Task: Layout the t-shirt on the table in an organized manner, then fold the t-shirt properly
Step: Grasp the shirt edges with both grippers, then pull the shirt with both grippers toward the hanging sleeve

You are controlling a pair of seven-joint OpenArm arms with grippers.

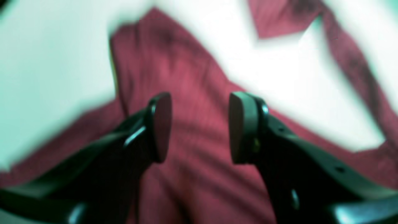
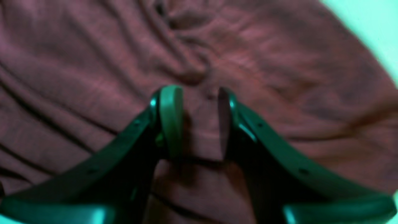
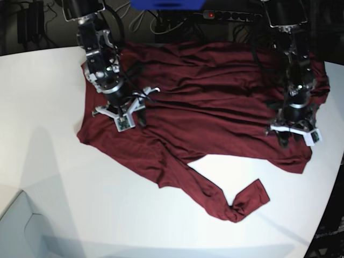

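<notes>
The dark maroon t-shirt [image 3: 215, 102] lies spread and wrinkled across the back half of the white table [image 3: 54, 161]. One long part trails toward the front and ends in a folded tip [image 3: 244, 201]. My right gripper [image 3: 131, 121] is above the shirt's left part. In the right wrist view [image 2: 199, 121] its jaws stand narrowly apart, low over creased cloth [image 2: 93, 77]. My left gripper [image 3: 290, 140] is over the shirt's right part near its lower hem. In the left wrist view [image 1: 200, 127] it is open and empty above the cloth [image 1: 192, 77].
A power strip [image 3: 226, 15] with cables and a blue object [image 3: 166, 4] lie behind the table's back edge. The table's curved edge [image 3: 330, 199] runs close to the left arm at the right. Bare white table [image 1: 46, 62] shows beside the shirt.
</notes>
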